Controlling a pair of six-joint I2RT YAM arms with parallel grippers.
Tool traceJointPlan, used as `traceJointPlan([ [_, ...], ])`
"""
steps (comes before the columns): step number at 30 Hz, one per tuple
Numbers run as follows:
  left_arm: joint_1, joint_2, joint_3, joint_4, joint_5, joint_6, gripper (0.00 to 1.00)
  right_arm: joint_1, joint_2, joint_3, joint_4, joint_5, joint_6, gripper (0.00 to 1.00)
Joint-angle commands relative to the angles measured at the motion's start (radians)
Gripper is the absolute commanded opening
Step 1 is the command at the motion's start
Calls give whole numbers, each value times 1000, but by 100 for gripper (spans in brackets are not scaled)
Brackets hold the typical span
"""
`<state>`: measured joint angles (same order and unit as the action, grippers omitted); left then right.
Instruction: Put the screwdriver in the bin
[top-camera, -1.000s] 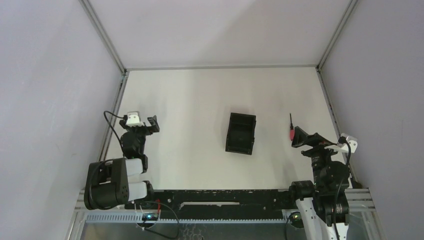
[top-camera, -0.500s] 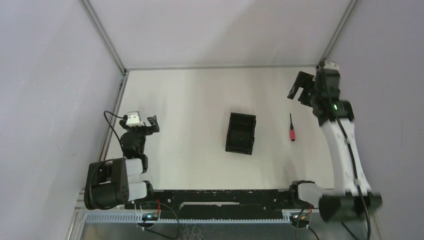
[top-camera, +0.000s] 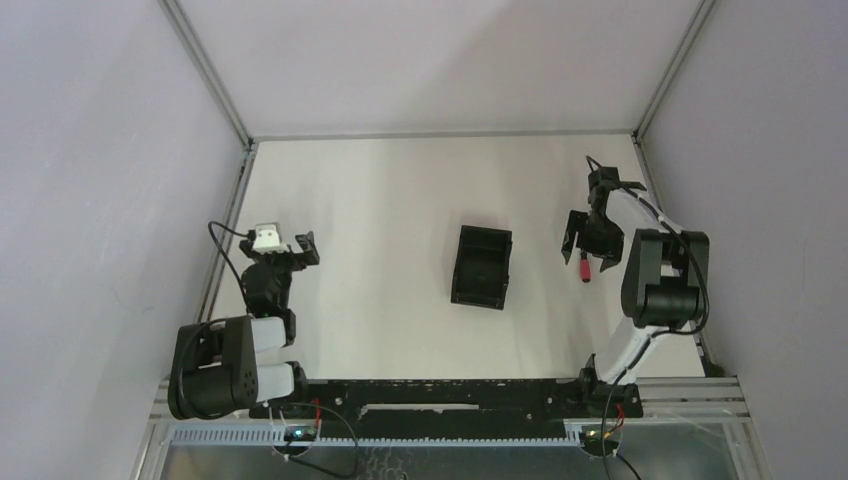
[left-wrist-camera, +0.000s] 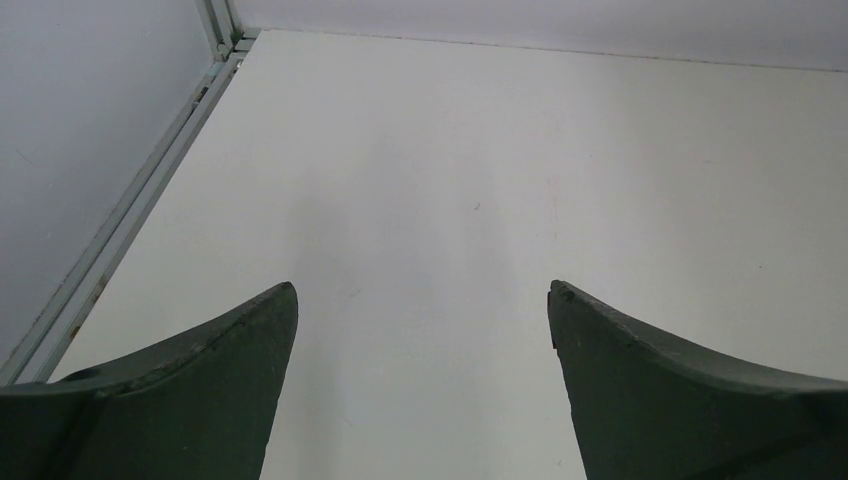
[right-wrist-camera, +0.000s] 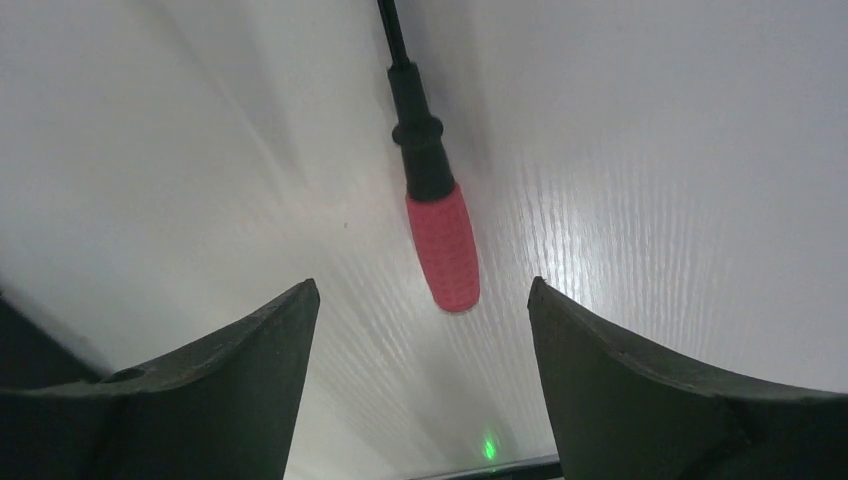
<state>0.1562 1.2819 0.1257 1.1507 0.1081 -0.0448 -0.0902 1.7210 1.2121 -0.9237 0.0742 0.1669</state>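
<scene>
The screwdriver (top-camera: 584, 270), with a red handle (right-wrist-camera: 442, 245) and a thin dark shaft, lies flat on the white table at the right. My right gripper (top-camera: 587, 250) hangs open just over it. In the right wrist view the handle's end lies between my open fingers, a little ahead of the tips (right-wrist-camera: 420, 285), untouched. The black bin (top-camera: 481, 266) stands open-topped at the table's middle, left of the screwdriver, and looks empty. My left gripper (top-camera: 300, 248) is open and empty at the left side, over bare table (left-wrist-camera: 420, 290).
A metal frame rail (top-camera: 228, 235) runs along the table's left edge, also in the left wrist view (left-wrist-camera: 150, 195). Grey walls close in the left, back and right sides. The right arm's links (top-camera: 660, 270) stand near the right wall.
My right arm swung up from beside its base to the far right corner, then came down over the screwdriver. Left arm, bin and screwdriver have not moved.
</scene>
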Motion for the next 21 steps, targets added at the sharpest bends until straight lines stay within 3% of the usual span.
traceJointPlan([
  [1, -7, -15, 20, 17, -6, 17, 100, 0, 67, 5, 87, 37, -26, 83],
  [7, -7, -15, 20, 17, -7, 18, 100, 1, 165, 5, 124, 79, -46, 64],
  [10, -8, -15, 20, 17, -7, 17, 100, 1, 176, 6, 129, 74, -53, 37],
  [12, -9, -15, 20, 17, -7, 17, 100, 3, 160, 13, 121, 76, -56, 4],
  [13, -8, -16, 20, 17, -7, 17, 100, 8, 147, 21, 109, 82, -59, 0],
  [21, -8, -15, 21, 17, -7, 18, 100, 20, 13, 189, -200, 92, -12, 0],
])
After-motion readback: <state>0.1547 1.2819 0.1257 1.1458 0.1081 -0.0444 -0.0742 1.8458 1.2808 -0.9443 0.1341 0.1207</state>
